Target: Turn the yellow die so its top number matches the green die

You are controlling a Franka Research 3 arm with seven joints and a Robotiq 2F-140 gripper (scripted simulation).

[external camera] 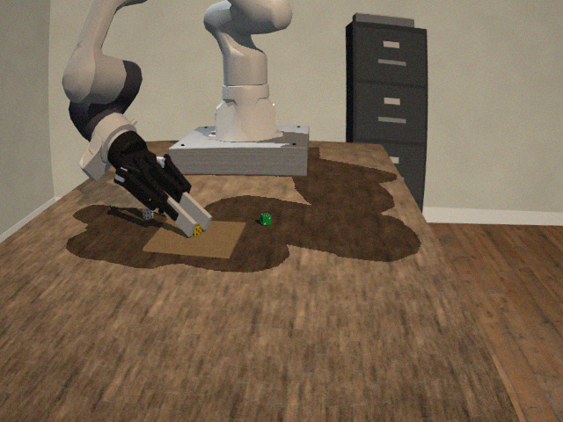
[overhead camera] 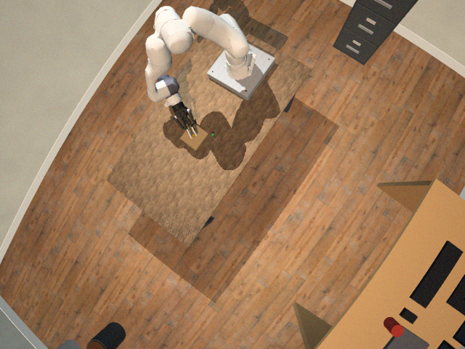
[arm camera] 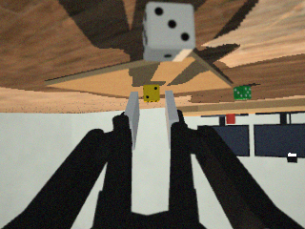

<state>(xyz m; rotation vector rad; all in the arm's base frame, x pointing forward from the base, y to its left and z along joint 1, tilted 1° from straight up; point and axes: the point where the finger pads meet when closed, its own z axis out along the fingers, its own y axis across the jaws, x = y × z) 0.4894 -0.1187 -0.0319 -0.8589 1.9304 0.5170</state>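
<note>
The yellow die (overhead camera: 193,134) (external camera: 197,230) (arm camera: 152,93) is on the tan mat (overhead camera: 195,142) (external camera: 213,245) (arm camera: 95,83), near its middle. My gripper (overhead camera: 192,130) (external camera: 200,226) (arm camera: 152,102) reaches down at a slant, one fingertip on each side of the die. In the wrist view the fingers stand parted, with a small gap on each side of the die. The green die (overhead camera: 212,134) (external camera: 265,220) (arm camera: 242,93) lies on the table, off the mat to the right. Its top number is too small to read.
A grey die (external camera: 146,214) (arm camera: 169,31) lies on the table just behind the mat's left corner, under my gripper's body. The robot base (external camera: 240,156) stands at the back of the table. A dark filing cabinet (external camera: 386,90) stands behind the table's right side.
</note>
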